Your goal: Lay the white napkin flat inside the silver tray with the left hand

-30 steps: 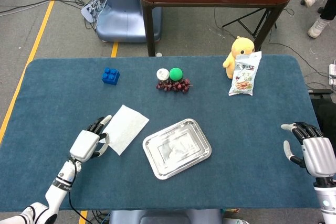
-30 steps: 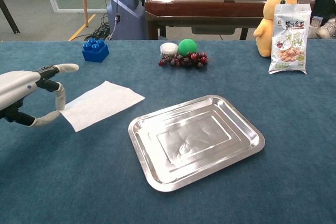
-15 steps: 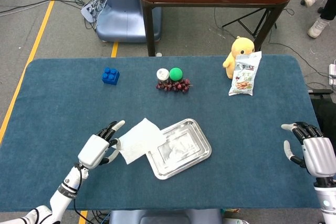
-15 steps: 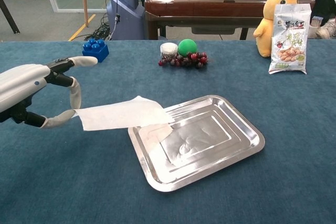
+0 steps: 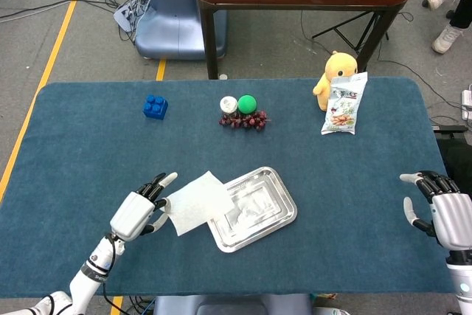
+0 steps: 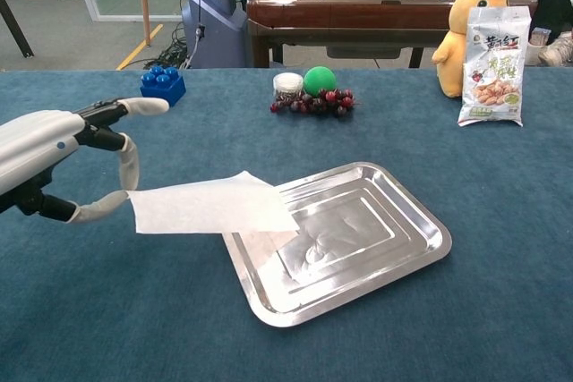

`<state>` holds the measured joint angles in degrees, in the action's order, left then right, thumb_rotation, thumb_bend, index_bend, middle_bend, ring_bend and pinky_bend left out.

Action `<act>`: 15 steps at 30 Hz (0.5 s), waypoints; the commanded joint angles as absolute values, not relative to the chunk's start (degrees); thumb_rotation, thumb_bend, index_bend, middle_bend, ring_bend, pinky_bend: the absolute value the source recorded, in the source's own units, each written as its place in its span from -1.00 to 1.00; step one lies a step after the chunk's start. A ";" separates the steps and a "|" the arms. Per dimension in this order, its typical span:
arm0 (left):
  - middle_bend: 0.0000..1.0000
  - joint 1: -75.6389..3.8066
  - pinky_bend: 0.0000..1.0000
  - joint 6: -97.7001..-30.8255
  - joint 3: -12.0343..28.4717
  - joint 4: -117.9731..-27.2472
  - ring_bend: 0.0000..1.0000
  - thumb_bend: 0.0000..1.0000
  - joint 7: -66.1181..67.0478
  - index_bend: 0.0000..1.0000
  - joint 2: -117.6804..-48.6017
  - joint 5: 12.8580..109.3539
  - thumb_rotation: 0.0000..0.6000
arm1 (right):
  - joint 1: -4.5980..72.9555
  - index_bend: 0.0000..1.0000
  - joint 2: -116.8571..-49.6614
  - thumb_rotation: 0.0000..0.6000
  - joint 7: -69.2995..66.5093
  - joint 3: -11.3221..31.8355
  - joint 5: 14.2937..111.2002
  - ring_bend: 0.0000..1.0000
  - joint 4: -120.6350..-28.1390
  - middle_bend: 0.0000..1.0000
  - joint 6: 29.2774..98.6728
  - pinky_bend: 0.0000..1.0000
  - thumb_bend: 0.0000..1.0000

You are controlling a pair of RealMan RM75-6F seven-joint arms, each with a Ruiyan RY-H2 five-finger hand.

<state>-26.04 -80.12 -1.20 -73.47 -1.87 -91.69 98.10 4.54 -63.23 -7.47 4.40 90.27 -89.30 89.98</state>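
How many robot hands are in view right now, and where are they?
2. The left hand is at the table's near left, holding the white napkin over the silver tray's left edge. The right hand hangs open at the far right edge.

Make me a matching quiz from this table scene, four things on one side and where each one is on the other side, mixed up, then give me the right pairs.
Things:
1. white napkin
2. blue block
3. snack bag
4. green ball

Places:
A. leaning against the yellow plush toy
B. held by the left robot hand, reaching over the near-left edge of the silver tray
C. just behind the bunch of grapes
D. alone at the far left of the table

Pairs: 1-B, 2-D, 3-A, 4-C
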 commanded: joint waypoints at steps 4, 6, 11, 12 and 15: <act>-0.86 -27.03 -0.46 -79.49 -1.38 -73.18 -0.97 -0.20 -2.79 0.34 -91.97 99.12 1.00 | 4.27 -0.37 -62.76 1.00 -8.00 4.31 90.70 -0.52 -89.25 -0.26 90.56 -0.48 0.01; -0.86 -27.38 -0.46 -79.00 -1.30 -73.24 -0.97 -0.20 -2.66 0.34 -92.15 99.15 1.00 | 4.14 -0.37 -62.53 1.00 -8.46 4.33 90.72 -0.52 -89.19 -0.26 90.77 -0.48 0.01; -0.86 -27.99 -0.46 -78.45 -1.11 -73.10 -0.97 -0.20 -2.46 0.34 -92.63 99.28 1.00 | 3.79 -0.37 -61.96 1.00 -9.63 4.43 90.77 -0.52 -89.10 -0.26 91.45 -0.48 0.01; -0.86 -27.99 -0.46 -78.68 -1.17 -73.04 -0.97 -0.20 -2.52 0.33 -92.69 99.50 1.00 | 3.69 -0.37 -61.84 1.00 -9.93 4.45 90.84 -0.52 -89.05 -0.26 91.68 -0.48 0.01; -0.85 -27.84 -0.46 -79.36 -1.56 -72.94 -0.97 -0.20 -3.00 0.34 -92.64 100.07 1.00 | 3.53 -0.37 -61.62 1.00 -10.59 4.50 90.90 -0.52 -88.89 -0.26 92.01 -0.48 0.01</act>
<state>-27.89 -79.22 -1.45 -72.98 -2.87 -92.65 99.94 3.58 -61.67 -10.51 4.48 90.88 -88.94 91.95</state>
